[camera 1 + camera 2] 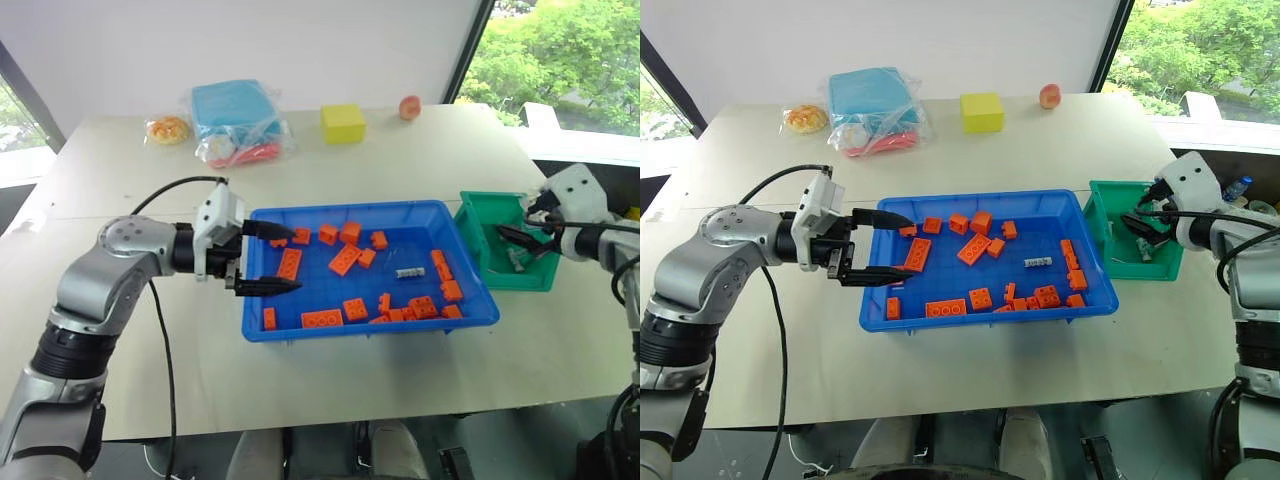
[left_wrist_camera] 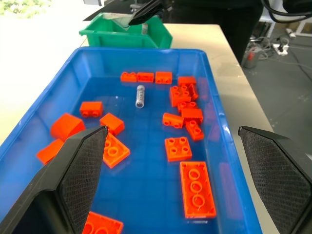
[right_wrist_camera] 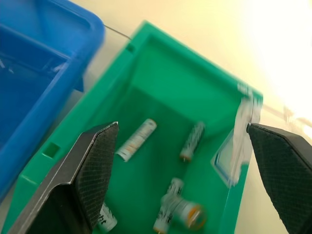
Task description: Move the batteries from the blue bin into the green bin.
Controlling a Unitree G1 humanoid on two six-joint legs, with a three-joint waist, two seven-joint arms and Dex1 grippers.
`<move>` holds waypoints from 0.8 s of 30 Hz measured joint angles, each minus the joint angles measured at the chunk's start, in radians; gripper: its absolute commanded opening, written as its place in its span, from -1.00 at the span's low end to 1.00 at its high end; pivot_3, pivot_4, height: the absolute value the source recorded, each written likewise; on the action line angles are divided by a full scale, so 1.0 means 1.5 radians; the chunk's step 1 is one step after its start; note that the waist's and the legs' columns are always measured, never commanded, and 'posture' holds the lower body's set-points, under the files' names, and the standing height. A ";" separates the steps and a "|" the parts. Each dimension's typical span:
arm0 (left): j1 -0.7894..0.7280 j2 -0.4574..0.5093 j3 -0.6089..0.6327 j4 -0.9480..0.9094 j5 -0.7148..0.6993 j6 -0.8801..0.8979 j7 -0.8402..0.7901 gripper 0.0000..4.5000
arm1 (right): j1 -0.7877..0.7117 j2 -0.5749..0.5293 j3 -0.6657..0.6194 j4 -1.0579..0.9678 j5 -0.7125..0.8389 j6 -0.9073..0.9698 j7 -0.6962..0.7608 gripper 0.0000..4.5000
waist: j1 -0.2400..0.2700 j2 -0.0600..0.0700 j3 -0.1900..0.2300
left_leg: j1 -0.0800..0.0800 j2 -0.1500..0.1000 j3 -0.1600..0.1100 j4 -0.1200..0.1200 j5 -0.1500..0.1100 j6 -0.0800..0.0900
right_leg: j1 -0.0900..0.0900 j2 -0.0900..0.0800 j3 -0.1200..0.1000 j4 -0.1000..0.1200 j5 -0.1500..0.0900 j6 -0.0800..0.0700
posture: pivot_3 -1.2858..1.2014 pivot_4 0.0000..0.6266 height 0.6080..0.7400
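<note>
Right gripper (image 3: 183,161) gaped wide, empty, over green bin (image 3: 161,73) holding batteries (image 3: 137,140); left gripper (image 1: 268,257) spread apart, empty, above blue bin (image 1: 345,327)

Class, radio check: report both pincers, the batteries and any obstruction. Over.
Left pincer open, empty, at large shallow blue plastic bin. Right pincer open over small dark-green plastic bin, several silver cylindrical batteries inside. One battery left among orange toy bricks.
</note>
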 measured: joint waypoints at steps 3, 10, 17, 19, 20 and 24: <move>0.000 -0.006 -0.006 -0.005 0.000 0.002 0.000 1.00 | -0.037 -0.021 0.040 -0.006 0.028 -0.057 0.102 0.98 | -0.001 0.000 0.000 | 0.000 0.000 0.000 0.000 0.000 0.000 | 0.000 0.000 0.000 0.000 0.000 0.000 | 0.03 -0.52 0.45; 0.003 -0.015 -0.017 -0.002 0.005 -0.011 -0.003 1.00 | -0.078 -0.011 0.221 0.039 0.010 -0.244 0.321 0.98 | 0.001 -0.001 0.000 | 0.000 0.001 0.000 0.001 0.000 0.000 | 0.001 0.000 0.000 0.000 0.000 0.000 | 0.03 -0.52 0.45; 0.016 -0.013 -0.018 -0.005 0.009 -0.020 -0.008 1.00 | -0.173 0.064 0.325 0.245 -0.089 -0.371 0.363 0.98 | 0.001 -0.001 0.000 | 0.000 0.002 0.000 0.002 0.000 0.000 | 0.001 0.000 0.000 0.000 0.001 0.001 | 0.03 -0.52 0.45; 0.017 -0.012 -0.018 -0.006 0.010 -0.022 -0.007 1.00 | -0.187 0.085 0.346 0.297 -0.115 -0.406 0.365 0.98 | 0.001 -0.001 0.000 | 0.000 0.001 0.000 0.002 0.000 0.000 | 0.001 0.000 0.000 0.001 0.001 0.001 | 0.03 -0.52 0.45; 0.018 -0.012 -0.018 -0.006 0.011 -0.022 -0.007 1.00 | -0.191 0.092 0.351 0.316 -0.124 -0.417 0.364 0.88 | 0.001 -0.001 0.000 | 0.000 0.000 0.000 0.002 0.000 0.000 | 0.001 0.000 0.000 0.001 0.001 0.001 | 0.03 -0.52 0.45; 0.029 -0.010 -0.018 -0.016 0.011 -0.022 0.000 1.00 | -0.198 0.118 0.356 0.365 -0.139 -0.445 0.366 0.18 | 0.002 -0.001 0.000 | 0.000 0.000 -0.001 0.003 0.000 0.000 | 0.002 0.000 0.000 0.001 0.001 0.001 | 0.03 -0.52 0.45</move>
